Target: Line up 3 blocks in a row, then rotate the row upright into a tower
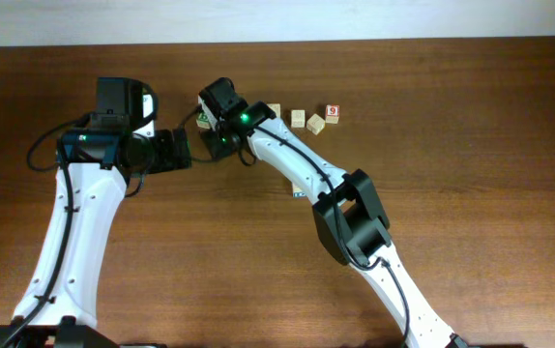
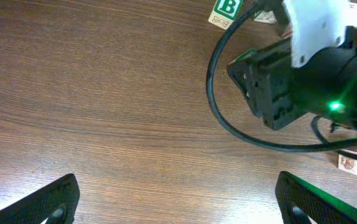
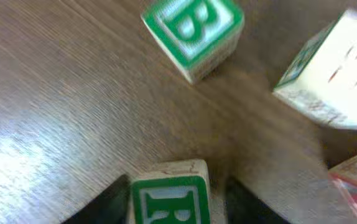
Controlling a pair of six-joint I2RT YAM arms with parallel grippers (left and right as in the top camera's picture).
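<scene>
In the right wrist view a pale block [image 3: 169,196] with a green-framed letter on top sits on the table between my right gripper's [image 3: 177,202] fingers. The left finger is close against it and a thin dark gap shows at the right finger, so the gripper is open. From overhead, that gripper [image 1: 210,126] is at the left end of the row of blocks. A block with green and reddish print [image 3: 331,71] lies ahead to the right. Three more pale blocks [image 1: 298,118] continue the row. My left gripper [image 2: 181,208] is wide open over bare wood, just left of the right wrist.
The green "B" cube [image 3: 194,28] lies ahead of the right fingers and also shows in the left wrist view [image 2: 225,9]. The red "9" cube [image 1: 333,113] ends the row on the right. A small block [image 1: 299,193] sits beside the right forearm. The right arm's cable [image 2: 228,124] loops ahead of the left gripper.
</scene>
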